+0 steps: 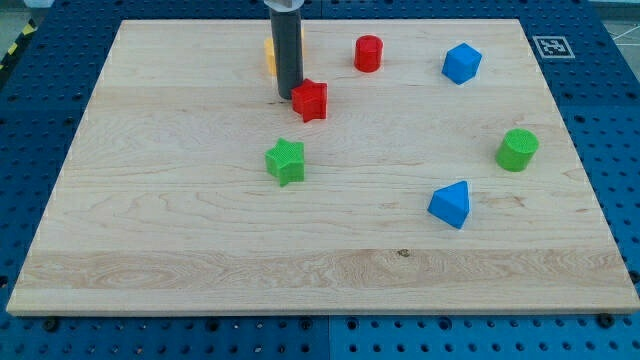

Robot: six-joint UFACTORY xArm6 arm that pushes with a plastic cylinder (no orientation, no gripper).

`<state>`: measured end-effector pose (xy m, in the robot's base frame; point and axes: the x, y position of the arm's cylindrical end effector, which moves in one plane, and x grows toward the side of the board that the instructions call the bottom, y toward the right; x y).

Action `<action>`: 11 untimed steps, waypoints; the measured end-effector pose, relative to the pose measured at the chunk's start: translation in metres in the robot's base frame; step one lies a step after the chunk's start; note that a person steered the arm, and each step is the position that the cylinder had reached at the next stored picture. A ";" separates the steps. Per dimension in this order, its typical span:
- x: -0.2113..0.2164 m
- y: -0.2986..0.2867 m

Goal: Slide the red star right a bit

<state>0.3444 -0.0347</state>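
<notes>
My tip [287,96] is sitting on the wooden board [180,230], right against the red star [310,100]. The tip is at about 9 o'clock from the star, on the star's left side in the view. I am only a straight dark rod, so I am not opening or closing, and I am not holding anything. I am just touching the star's side.

The red star is lying near the top middle of the board. A yellow block [270,55] is peeking out behind my rod, at about 11 o'clock from the star; my rod is hiding most of it, so I cannot tell its shape. A red cylinder [368,53] is standing at about 1 o'clock from the star. A blue block [461,63] is sitting farther out toward 2 o'clock. A green star [286,161] is lying at about 7 o'clock, a little way off. A green cylinder [517,149] is standing far off at about 4 o'clock. Another blue block [450,204] is sitting at about 4 o'clock too, lower down in the view.
</notes>
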 end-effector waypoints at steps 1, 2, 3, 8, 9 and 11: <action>0.000 0.035; 0.000 0.035; 0.000 0.018; 0.044 -0.011; 0.044 0.006; 0.044 0.026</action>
